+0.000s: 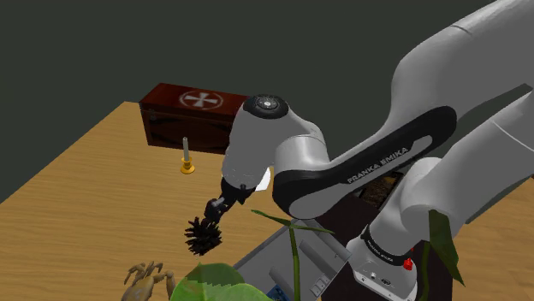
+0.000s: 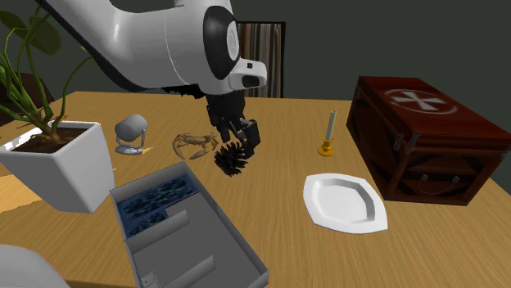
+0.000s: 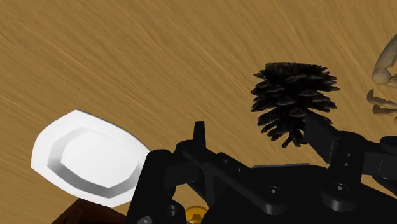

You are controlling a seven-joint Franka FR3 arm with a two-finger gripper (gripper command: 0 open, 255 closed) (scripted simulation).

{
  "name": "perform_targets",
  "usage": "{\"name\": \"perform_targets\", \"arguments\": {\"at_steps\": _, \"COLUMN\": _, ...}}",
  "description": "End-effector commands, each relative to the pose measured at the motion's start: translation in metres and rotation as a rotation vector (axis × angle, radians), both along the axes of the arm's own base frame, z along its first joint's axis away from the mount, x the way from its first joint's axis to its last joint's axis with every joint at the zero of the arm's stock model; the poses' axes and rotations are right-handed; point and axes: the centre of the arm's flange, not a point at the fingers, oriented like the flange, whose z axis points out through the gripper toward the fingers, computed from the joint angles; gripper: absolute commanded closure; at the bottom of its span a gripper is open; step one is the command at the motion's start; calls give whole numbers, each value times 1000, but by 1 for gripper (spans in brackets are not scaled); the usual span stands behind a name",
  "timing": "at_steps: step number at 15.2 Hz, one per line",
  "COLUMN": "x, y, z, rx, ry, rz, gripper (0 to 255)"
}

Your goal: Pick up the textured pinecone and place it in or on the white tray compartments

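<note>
Beyond tray point(image 2: 176, 237) edge, over bare tabletop point(image 2: 327, 254), spread claw point(image 2: 237, 136) touches pinecone point(image 2: 232, 157).

Surface point(image 2: 442, 245): warm light wood, its grain running in long streaks.
At one end: a dark red chest point(image 2: 422, 135), white cross on the lid.
Near the chest: a candle point(image 2: 329, 135) upright in a gold holder, and a white plate point(image 2: 344, 202).
Middle: a tan crab point(image 2: 193, 144), just beside a grey round thing point(image 2: 129, 131) on a foot.
Other end: a grey tray point(image 2: 176, 245) with compartments, a white planter point(image 2: 61, 164) close by.
</note>
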Motion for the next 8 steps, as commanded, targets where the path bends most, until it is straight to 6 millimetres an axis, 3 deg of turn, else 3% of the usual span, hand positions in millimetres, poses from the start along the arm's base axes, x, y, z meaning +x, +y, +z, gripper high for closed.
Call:
{"name": "perform_targets", "arguments": {"at_steps": 1, "x": 0, "y": 3, "z": -10, "rx": 30, "ry": -96, "rz": -57, "gripper": 0}}
{"name": "perform_targets", "arguments": {"at_steps": 8, "x": 9, "y": 4, "z": -43, "rx": 30, "ry": -96, "rz": -57, "gripper": 0}}
